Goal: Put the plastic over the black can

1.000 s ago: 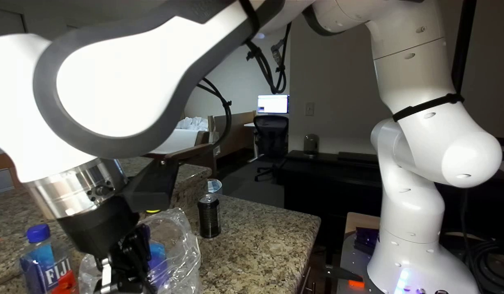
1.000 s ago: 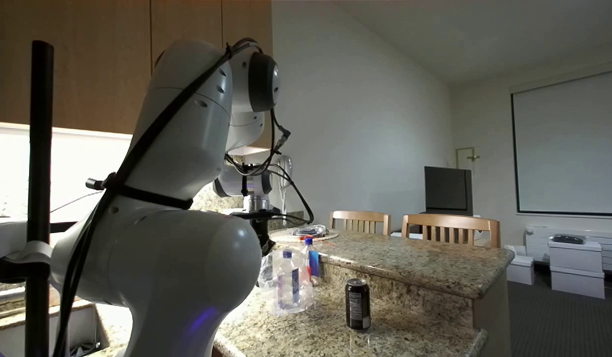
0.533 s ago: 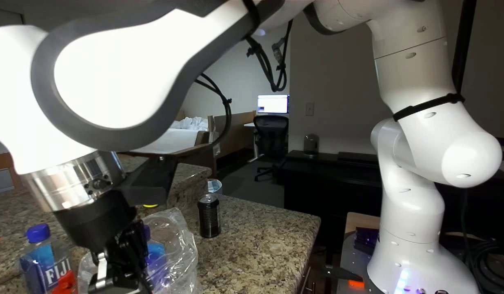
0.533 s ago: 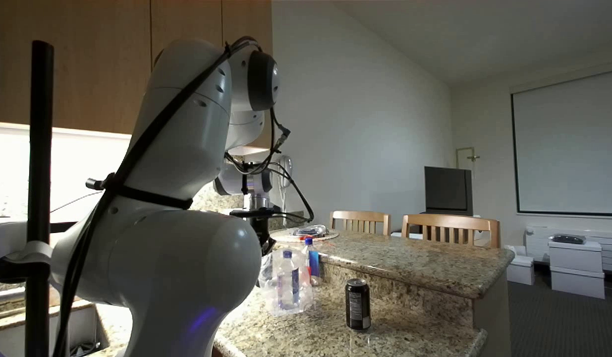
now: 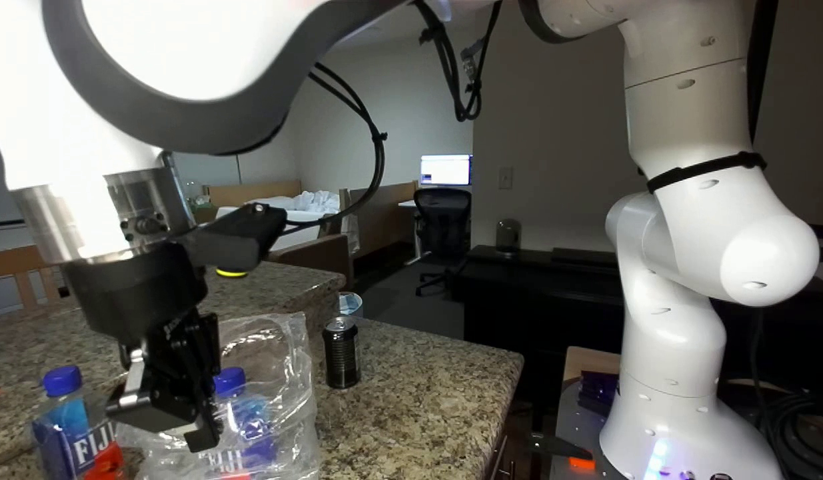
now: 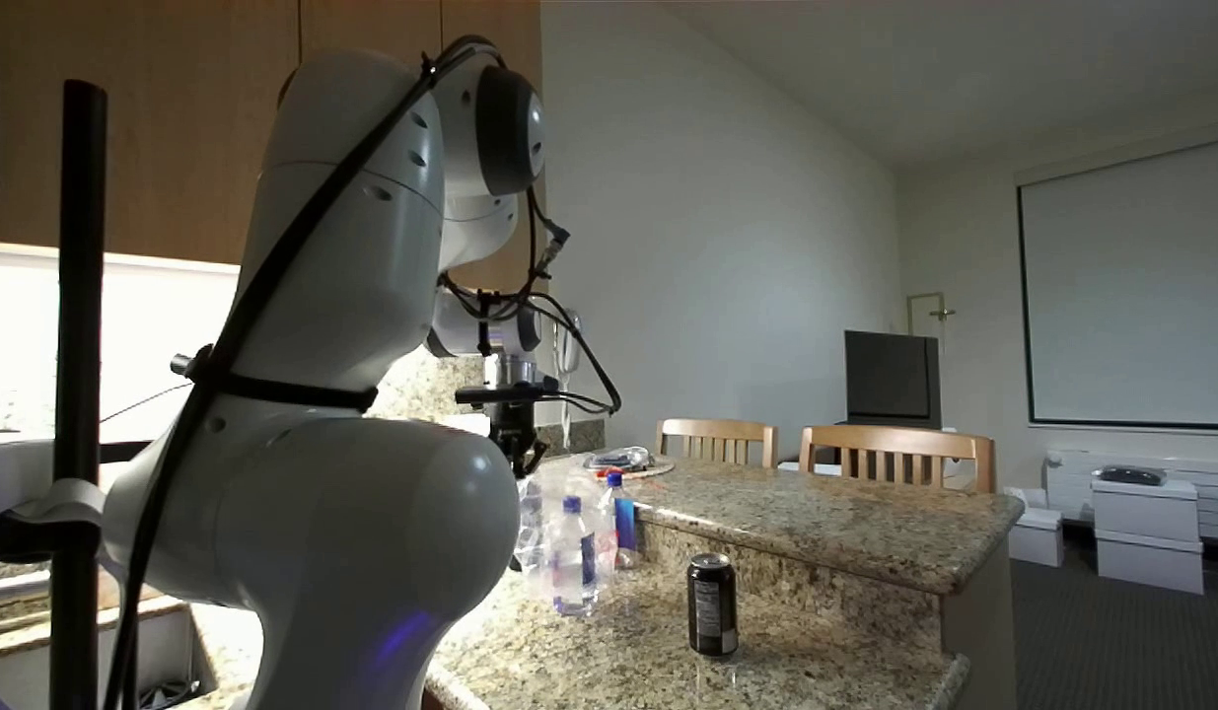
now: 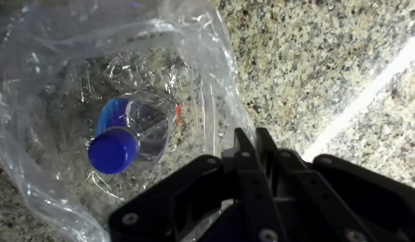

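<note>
The plastic (image 7: 210,64) is a clear, crinkled bag with a wide mouth, hanging around a blue-capped water bottle (image 7: 111,151). Between the fingertips of my gripper (image 7: 250,130) passes the bag's edge, and the jaws are shut on it. In an exterior view my gripper (image 5: 201,433) is just above the bag, beside the bottle's cap; in an exterior view the plastic (image 6: 533,523) hangs below it. The black can (image 5: 342,357) stands upright on the counter, apart from the bag, and is also plain in an exterior view as the black can (image 6: 712,616). The wrist view does not include it.
Another water bottle (image 5: 71,433) with a blue cap stands close to the bag. A raised granite ledge (image 6: 816,503) runs behind the bottles and can, with a plate (image 6: 648,471) of items on it. The lower counter (image 5: 411,400) ends in an edge near the robot's base.
My gripper has risen, and the plastic's edge has been drawn up with it. More of the enclosed bottle's cap now shows. The can and both bottles have stayed in place.
</note>
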`<state>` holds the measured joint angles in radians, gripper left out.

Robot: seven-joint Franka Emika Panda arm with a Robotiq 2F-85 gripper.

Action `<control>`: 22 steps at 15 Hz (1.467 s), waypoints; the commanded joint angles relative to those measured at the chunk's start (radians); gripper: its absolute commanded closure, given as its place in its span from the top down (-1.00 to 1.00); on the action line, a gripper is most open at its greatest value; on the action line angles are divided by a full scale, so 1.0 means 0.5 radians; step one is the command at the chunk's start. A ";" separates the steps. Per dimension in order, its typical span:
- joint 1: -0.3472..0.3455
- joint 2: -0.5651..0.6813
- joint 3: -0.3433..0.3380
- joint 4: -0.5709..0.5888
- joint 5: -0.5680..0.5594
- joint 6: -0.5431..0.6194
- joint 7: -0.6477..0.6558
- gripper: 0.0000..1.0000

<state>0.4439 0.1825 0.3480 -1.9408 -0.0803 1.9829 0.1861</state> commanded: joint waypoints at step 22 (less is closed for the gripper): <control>-0.208 -0.384 -0.105 0.279 -0.210 -0.211 0.247 -0.77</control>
<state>0.3616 0.0139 0.2953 -1.8033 -0.1631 1.9068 0.2681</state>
